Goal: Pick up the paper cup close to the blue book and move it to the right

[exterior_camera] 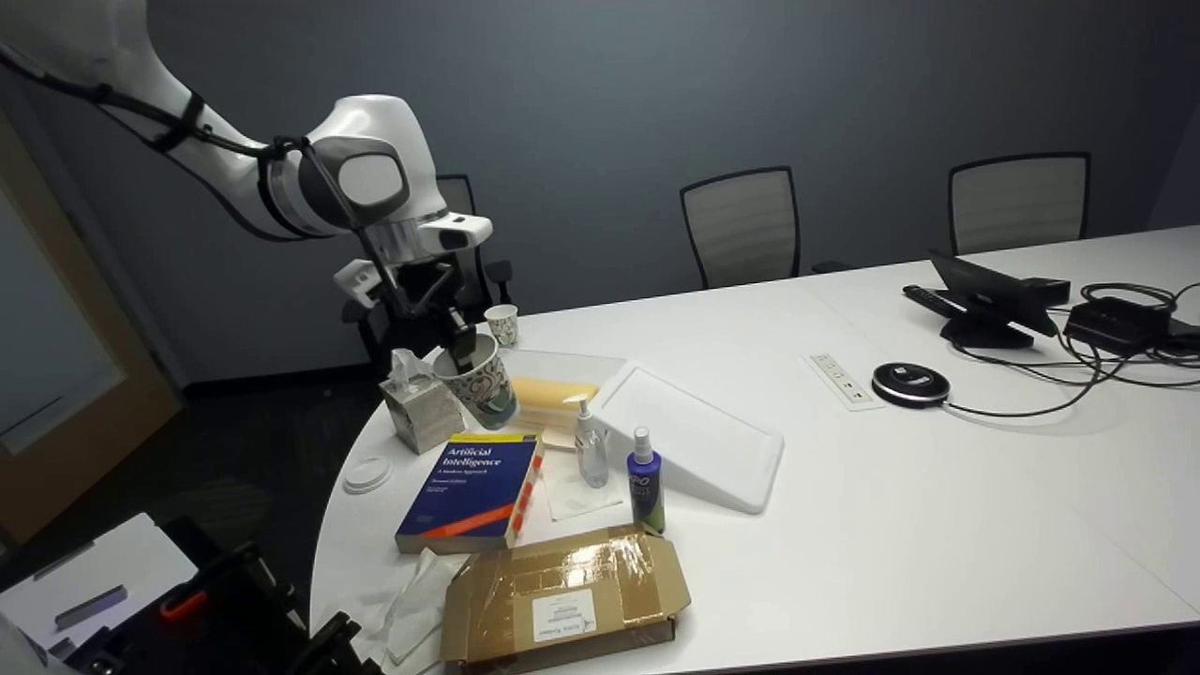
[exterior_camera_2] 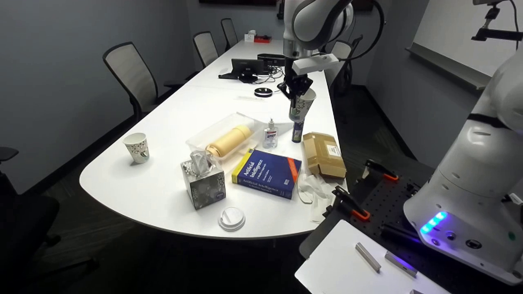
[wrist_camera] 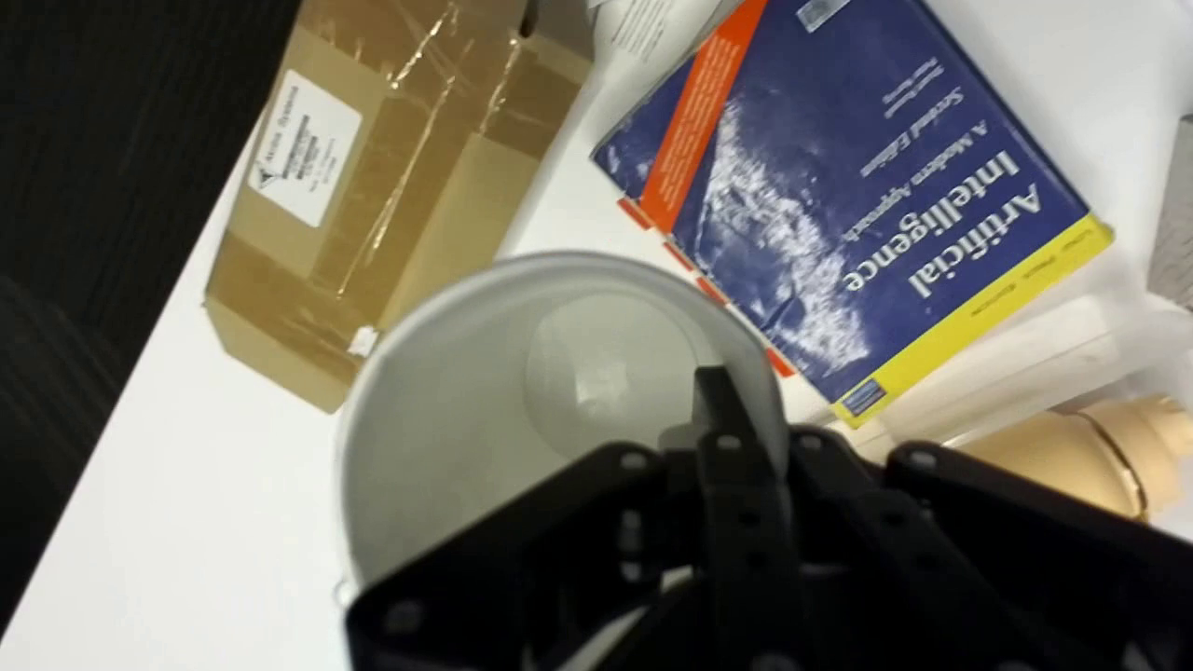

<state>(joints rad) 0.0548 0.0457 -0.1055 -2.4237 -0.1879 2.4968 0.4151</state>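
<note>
Paper cup (exterior_camera: 480,386): pinched aloft in the gripper (wrist_camera: 766,417), likely mid-transfer; next, level and lower, right of the blue book (exterior_camera: 476,491).

Smooth paper on the cup (exterior_camera: 485,391), and there's the book (wrist_camera: 839,186) gleaming glossy! Shiny tape (wrist_camera: 391,205) glints across the matt cardboard box (wrist_camera: 466,219); the worktop (exterior_camera: 844,497) looks smooth.

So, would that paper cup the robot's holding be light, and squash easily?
Probably light: the paper cup looks empty inside. It would likely dent under a hard squeeze, looking thin-walled where the gripper pinches it. It might also swivel, being held by one side only.
</note>
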